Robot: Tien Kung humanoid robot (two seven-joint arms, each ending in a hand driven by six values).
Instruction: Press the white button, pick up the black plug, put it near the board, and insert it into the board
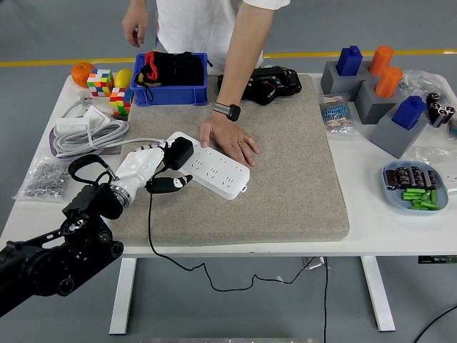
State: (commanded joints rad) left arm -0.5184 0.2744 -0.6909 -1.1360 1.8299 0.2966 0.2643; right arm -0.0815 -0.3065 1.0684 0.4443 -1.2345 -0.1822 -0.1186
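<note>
Left hand [153, 168], white five-fingered on the black arm, is reaching in from the lower left over the beige felt mat [285, 171]; its fingers are mostly open against the black plug [178, 152], thumb lying below; plug is sitting at the left end of the long white power strip board [211, 165], touching its top face; can't tell whether the pins are fully seated; plug's black cable [150, 221] is running down off the mat and hanging under the white table [400, 232]'s near edge.

Board is lying diagonally on the mat, left end farther, right end nearer; a person standing at the far side is pressing a flat hand [228, 136] on the board's far edge, dark watch [227, 110] on that wrist; the other hand [134, 28] is hanging by the body, off the table.

Right arm isn't showing.

Rest of the table: blue plastic bin [170, 89] with black items at the far left of the mat; coloured puzzle cubes [108, 87] and an orange fruit [82, 71] beside it; coiled white cables [86, 132] on the left; bag of small metal parts [43, 179] near the left edge; grey blocks with blue and orange pegs [378, 93] far right; blue oval dish [415, 187] with green and dark pieces, right side.
</note>
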